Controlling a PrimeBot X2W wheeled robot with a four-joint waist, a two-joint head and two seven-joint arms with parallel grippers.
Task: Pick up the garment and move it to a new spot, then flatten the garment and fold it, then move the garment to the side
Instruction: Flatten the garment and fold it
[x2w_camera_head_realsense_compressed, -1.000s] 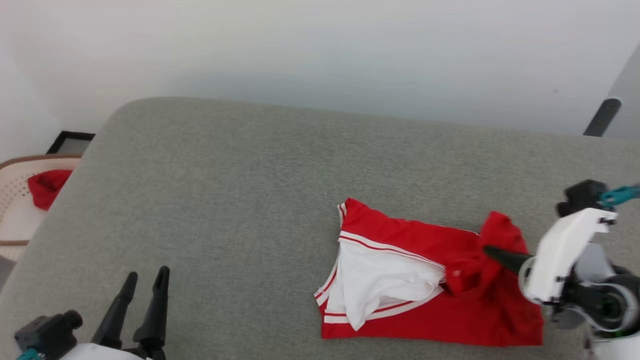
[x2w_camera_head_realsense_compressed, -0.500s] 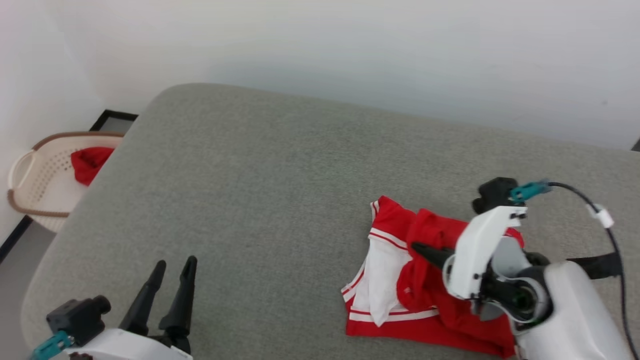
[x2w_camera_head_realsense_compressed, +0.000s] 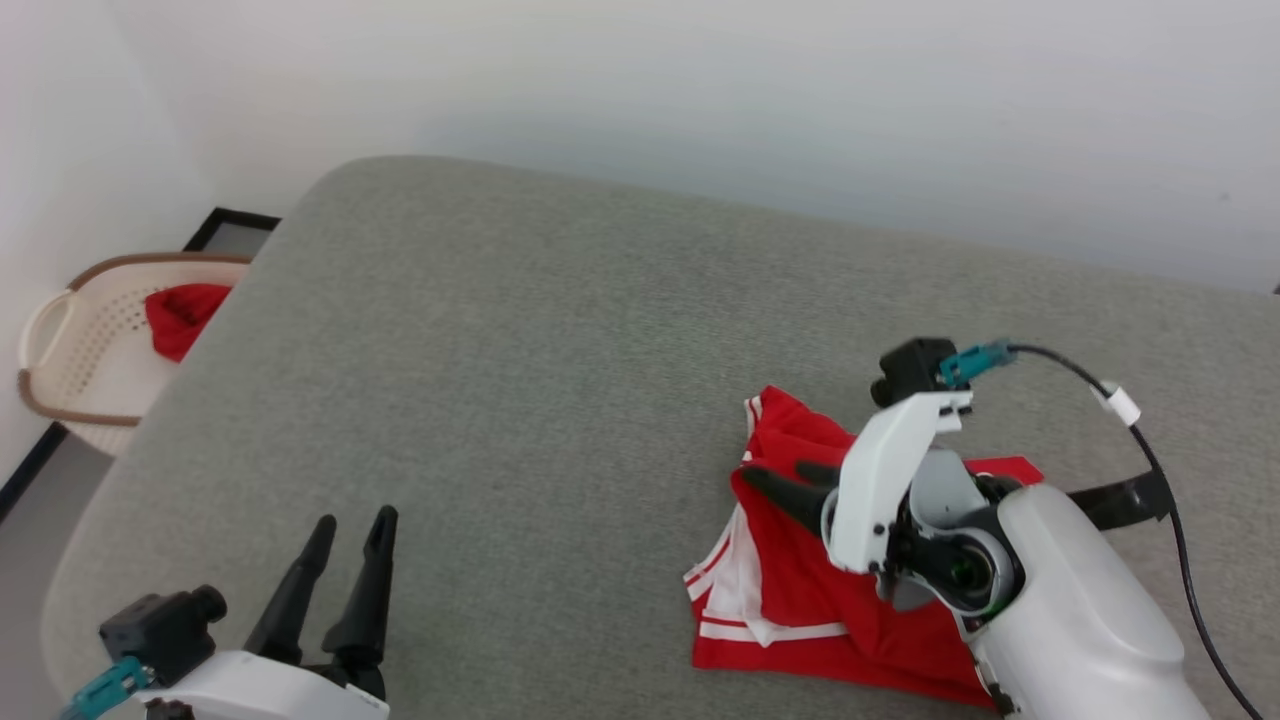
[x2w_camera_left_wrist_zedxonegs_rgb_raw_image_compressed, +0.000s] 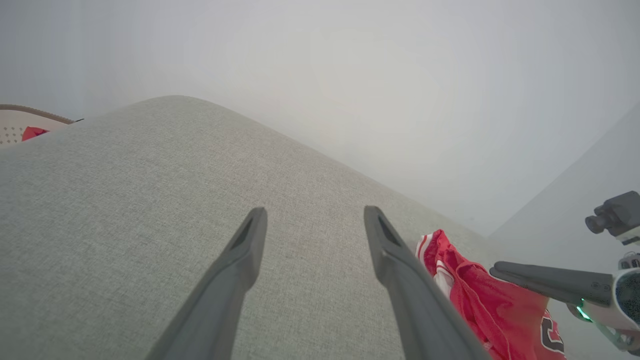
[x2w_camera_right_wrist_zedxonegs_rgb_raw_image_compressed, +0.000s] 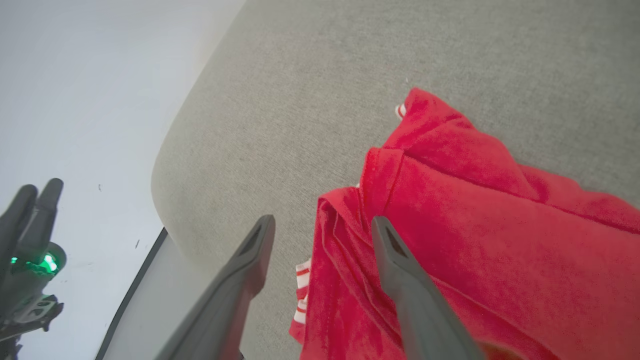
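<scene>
Two pairs of jaws stand spread, grasping nothing. The right gripper (x2w_camera_head_realsense_compressed: 778, 475) hangs over the rumpled red jersey shirt with white striped sleeves (x2w_camera_head_realsense_compressed: 810, 600), bunched at the right of the grey fabric surface (x2w_camera_head_realsense_compressed: 550, 350). The left gripper (x2w_camera_head_realsense_compressed: 353, 520) is well apart. Best approach: pinch an outer hem corner, not the bunched fold, then draw it flat.

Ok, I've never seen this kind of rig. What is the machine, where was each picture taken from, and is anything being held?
It is a two-armed robot. One picture looks down from its head; two look along each arm's dark fingers. A red jersey lies bunched on a grey cushion. The right jaws stand open over it, holding nothing; the left jaws stand open above bare cushion. A basket with a red cloth sits at the left.
</scene>
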